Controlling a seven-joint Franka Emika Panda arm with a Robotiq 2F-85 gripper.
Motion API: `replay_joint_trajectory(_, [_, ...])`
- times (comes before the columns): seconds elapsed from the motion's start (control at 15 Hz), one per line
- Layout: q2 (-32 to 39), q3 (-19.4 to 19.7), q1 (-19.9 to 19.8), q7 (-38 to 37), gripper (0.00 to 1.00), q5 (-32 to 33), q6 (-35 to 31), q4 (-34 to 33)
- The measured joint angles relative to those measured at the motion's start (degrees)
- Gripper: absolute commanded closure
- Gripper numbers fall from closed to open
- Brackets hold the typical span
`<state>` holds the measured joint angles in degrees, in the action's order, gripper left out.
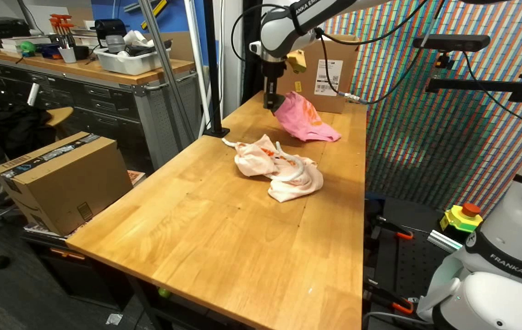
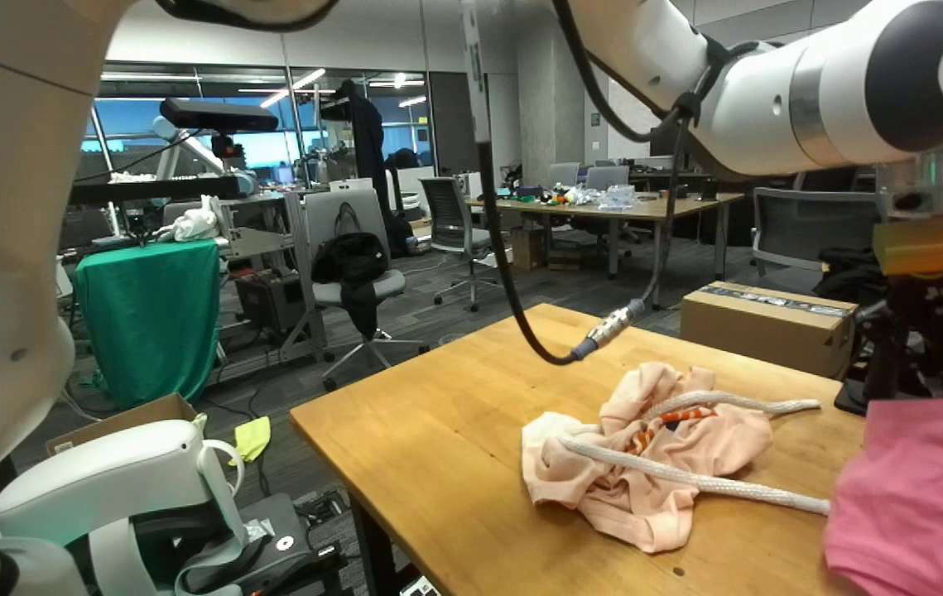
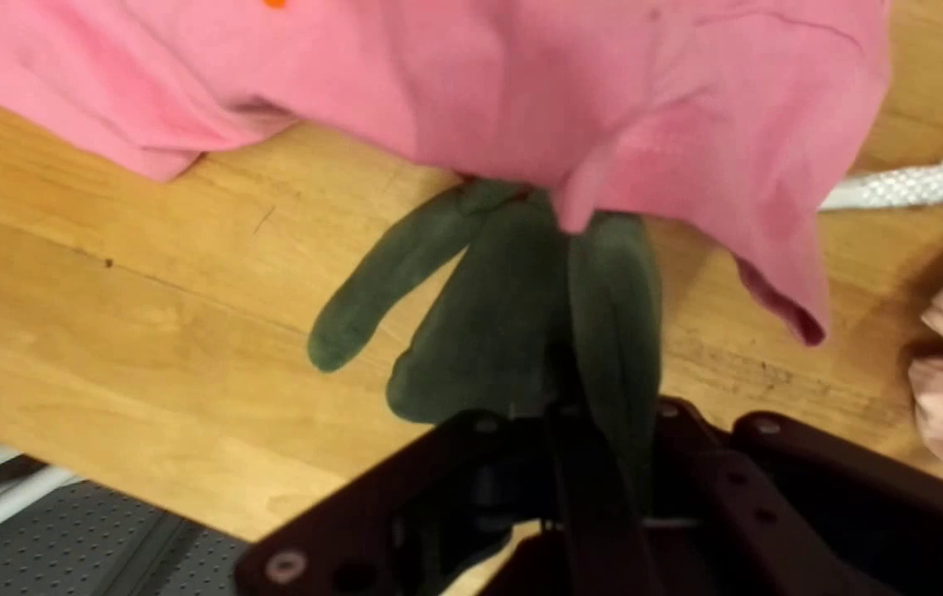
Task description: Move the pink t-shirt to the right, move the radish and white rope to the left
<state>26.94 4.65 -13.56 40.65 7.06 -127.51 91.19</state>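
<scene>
The radish's dark green leaves (image 3: 488, 314) lie between the jaws of my gripper (image 3: 564, 406), which is shut on them. Pink cloth hides the radish's round body, apart from a possible trace of red at the leaf base. That cloth is the pink t-shirt (image 1: 304, 119), bunched up to a peak right beside my gripper (image 1: 270, 103) at the table's far end. In an exterior view the t-shirt (image 2: 918, 497) fills the lower right corner. The white rope (image 1: 298, 169) curves in a U over a pale bundle, and one strand (image 2: 686, 476) runs behind the t-shirt.
A cream and light-pink cloth bundle (image 1: 254, 160) rests under the rope on the wooden table (image 1: 224, 243). Behind the t-shirt stands a tall cardboard box (image 1: 352, 78). A black post (image 1: 217, 130) is fixed at the table edge near the arm.
</scene>
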Motion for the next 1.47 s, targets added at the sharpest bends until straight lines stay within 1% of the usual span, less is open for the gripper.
replay_joint_trajectory(0.2, [-4.0, 0.0, 1.3, -5.3, 0.98, 0.8, -0.1, 0.7])
replay_joint_trajectory(0.33, [-6.5, 0.4, 1.9, -9.1, 0.98, 2.7, -0.3, 1.5])
replay_joint_trajectory(0.47, [-8.8, 1.4, 2.3, -13.5, 0.98, 6.2, -1.0, 2.8])
replay_joint_trajectory(0.67, [-11.3, 3.8, 2.7, -20.8, 0.98, 13.2, -2.5, 5.5])
replay_joint_trajectory(0.93, [-12.5, 7.7, 2.8, -31.7, 0.98, 23.8, -2.9, 8.4])
replay_joint_trajectory(1.07, [-12.5, 9.6, 2.7, -36.3, 0.98, 27.6, -2.8, 9.4])
replay_joint_trajectory(1.27, [-12.5, 11.3, 2.3, -40.9, 0.98, 30.4, -2.4, 10.4])
replay_joint_trajectory(1.47, [-12.0, 12.0, 2.3, -44.4, 0.98, 32.2, -1.6, 10.6])
